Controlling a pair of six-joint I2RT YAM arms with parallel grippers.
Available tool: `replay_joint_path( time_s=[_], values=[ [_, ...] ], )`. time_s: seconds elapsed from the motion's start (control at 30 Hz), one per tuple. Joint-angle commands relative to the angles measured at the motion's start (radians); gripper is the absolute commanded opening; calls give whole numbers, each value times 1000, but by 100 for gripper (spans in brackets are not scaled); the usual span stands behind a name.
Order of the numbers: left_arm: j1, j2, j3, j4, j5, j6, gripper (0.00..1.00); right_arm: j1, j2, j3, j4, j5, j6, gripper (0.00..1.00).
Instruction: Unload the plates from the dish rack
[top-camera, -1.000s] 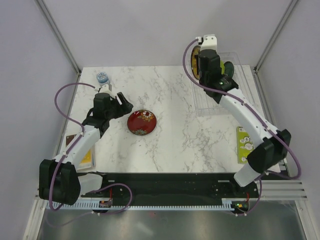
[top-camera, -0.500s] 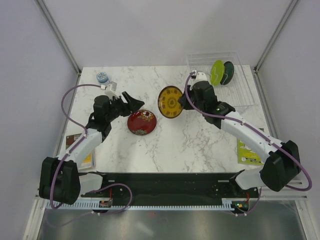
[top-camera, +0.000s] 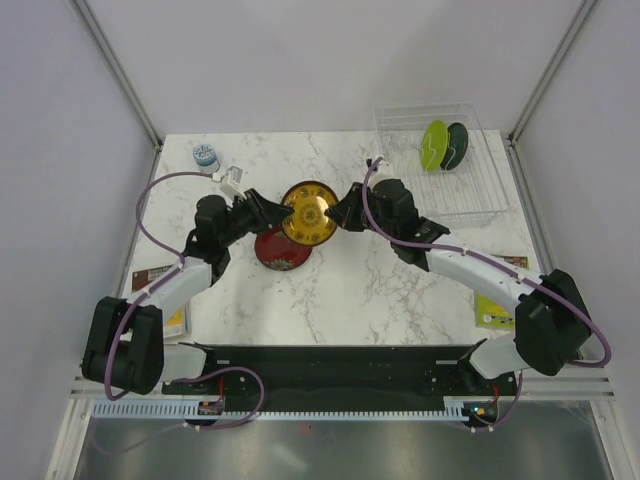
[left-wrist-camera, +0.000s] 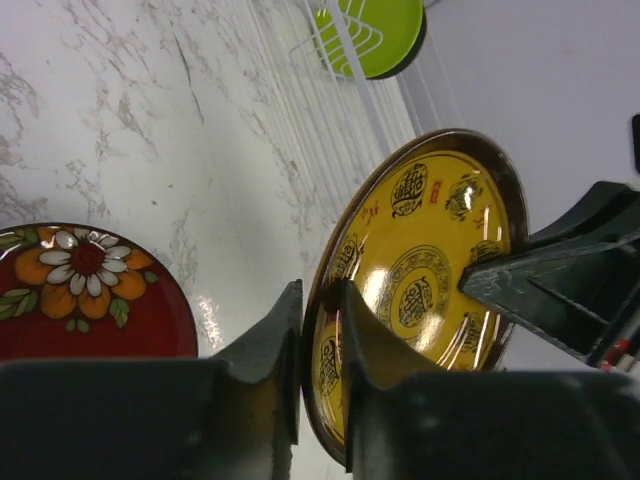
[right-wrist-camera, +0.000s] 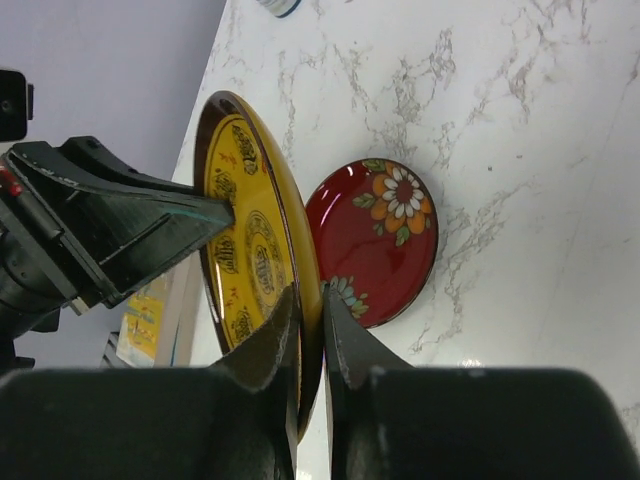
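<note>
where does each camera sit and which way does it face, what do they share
Top external: above and behind the bases, looking down on the white marbled table; both arms show, left hand and right hand both on the amber-yellow round plate.
Left wrist: on the left arm, facing the amber-yellow round plate; own fingers show.
Right wrist: on the right arm, facing the red floral round plate; own fingers show.
Shared: both wrist views show that amber plate and the opposite hand.

We see a white marbled table (top-camera: 380, 290) with a red floral plate (top-camera: 272, 256) lying left of centre. The dish rack (top-camera: 482, 196) stands far right, a small round container (top-camera: 205, 155) far left, and a printed card (top-camera: 490, 308) near right.
</note>
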Motion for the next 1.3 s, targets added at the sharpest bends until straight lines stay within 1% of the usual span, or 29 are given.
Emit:
replay_joint_path(
  time_s=[0.0,0.03,0.07,0.1,0.13,0.17,0.2,0.23,0.27,0.3,0.33,0.37,0.4,0.5,0.7,0.9,1.07,1.17,1.23,1.27],
  values=[
    [-8,0,-11,80,19,-25,7,17,4,-14,181,-128,91,0],
    [-8,-2,-11,80,22,-23,2,17,17,-14,187,-151,94,0],
    [-8,0,-13,80,27,-20,2,16,21,-8,185,-152,96,1],
    [-6,-8,-14,72,22,-15,2,16,26,-5,167,-148,90,4],
    [-6,-11,-14,51,10,-11,2,13,26,1,153,-137,86,25],
    [-6,-19,-14,29,-20,-2,2,11,27,18,135,-120,76,38],
    [-6,-26,-14,-32,-42,26,2,7,23,29,77,-110,59,48],
    [-6,-40,-2,-73,-69,43,2,-4,18,56,38,-90,21,62],
    [-5,-48,7,-118,-134,79,2,-10,9,68,-5,-20,1,68],
    [0,-52,13,-189,-160,98,2,-15,-14,81,-90,18,-22,72],
    [4,-58,18,-219,-189,113,2,-27,-28,96,-136,62,-67,78],
    [9,-60,18,-244,-235,133,2,-35,-42,99,-175,143,-81,80],
    [23,-63,15,-253,-249,141,2,-46,-70,101,-221,165,-96,82],
    [53,-46,-7,-259,-269,152,2,-92,-123,76,-256,174,-130,83],
    [78,37,2,-284,-295,164,2,-139,-177,4,-277,168,-138,84],
    [83,95,-8,-288,-314,176,2,-156,-186,-11,-283,171,-148,84],
    [83,98,-27,-308,-353,192,2,-168,-174,9,-286,177,-162,84],
    [84,100,-22,-324,-354,201,11,-181,-163,18,-292,179,-173,84],
    [84,101,-19,-327,-340,203,27,-191,-155,36,-301,191,-191,84],
    [84,100,-18,-331,-340,202,36,-193,-148,45,-318,203,-199,84]
  ],
)
